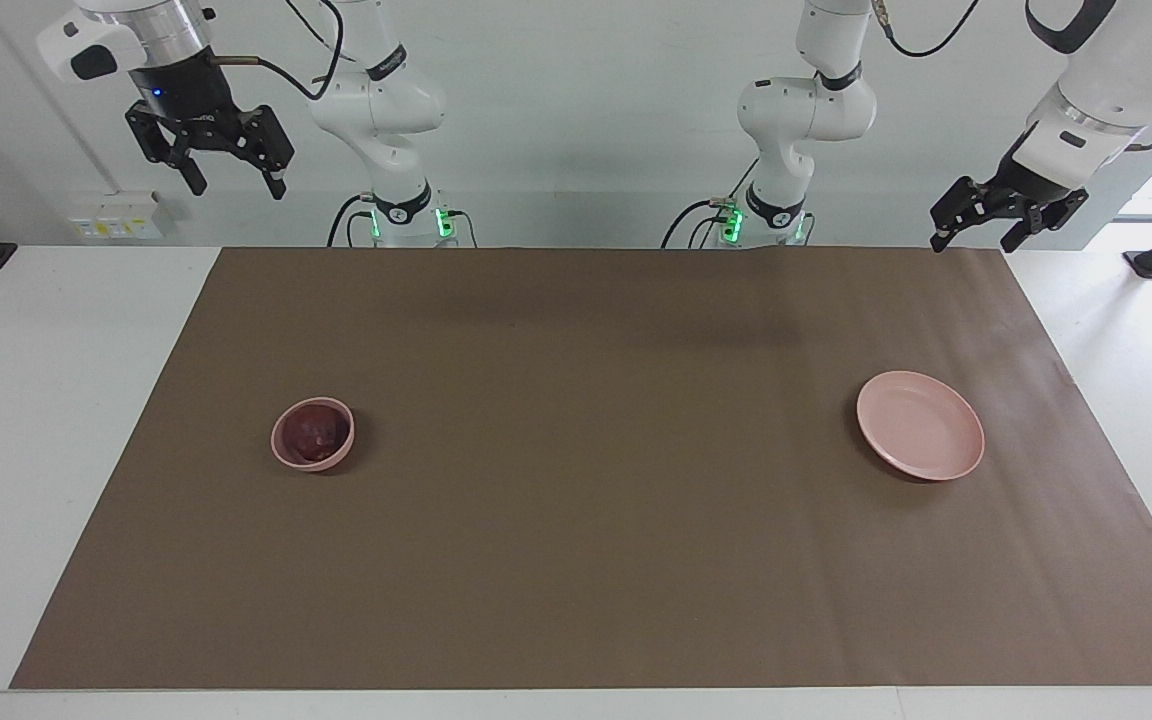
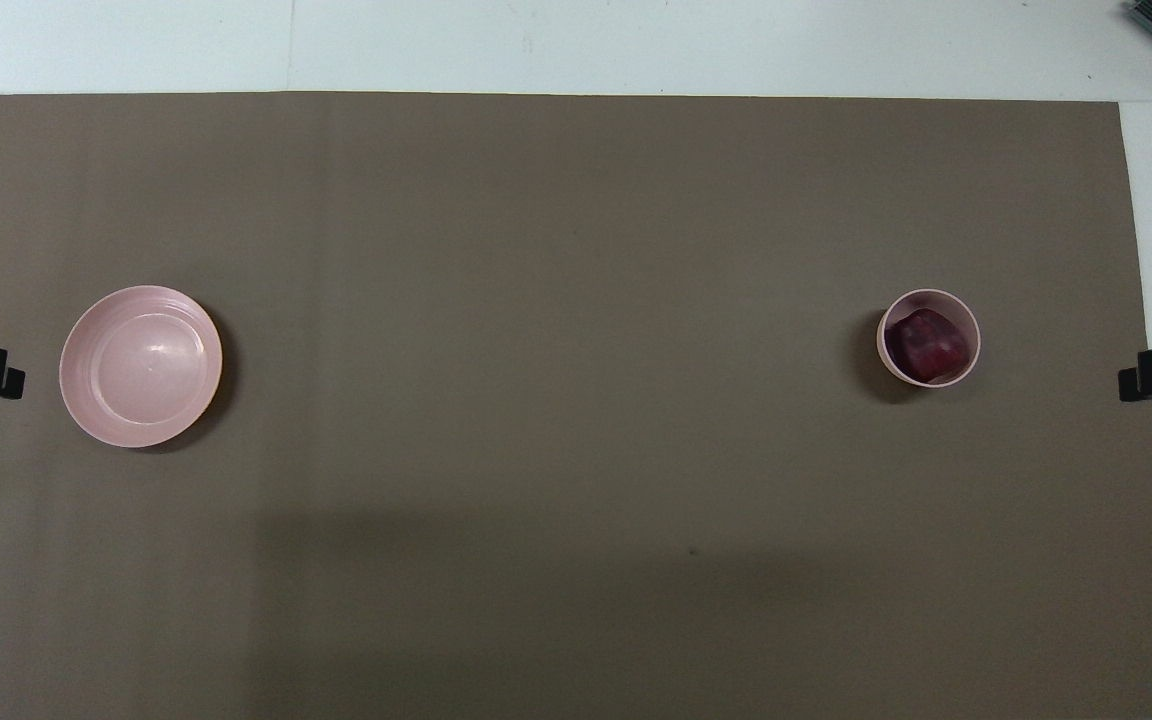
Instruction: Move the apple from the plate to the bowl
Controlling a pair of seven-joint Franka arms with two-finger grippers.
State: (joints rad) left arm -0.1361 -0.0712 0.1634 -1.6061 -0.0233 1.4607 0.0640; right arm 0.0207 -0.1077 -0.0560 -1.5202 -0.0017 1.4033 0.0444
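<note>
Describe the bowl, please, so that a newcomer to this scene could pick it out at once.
On the brown mat, look toward the right arm's end of the table. There stands the bowl, small, deep, round and pale pink. Unlike the wide, shallow plate at the left arm's end, it holds a dark red apple.

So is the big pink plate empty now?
Yes, empty. The plate shows only bare pink surface, and the apple sits inside the bowl.
</note>
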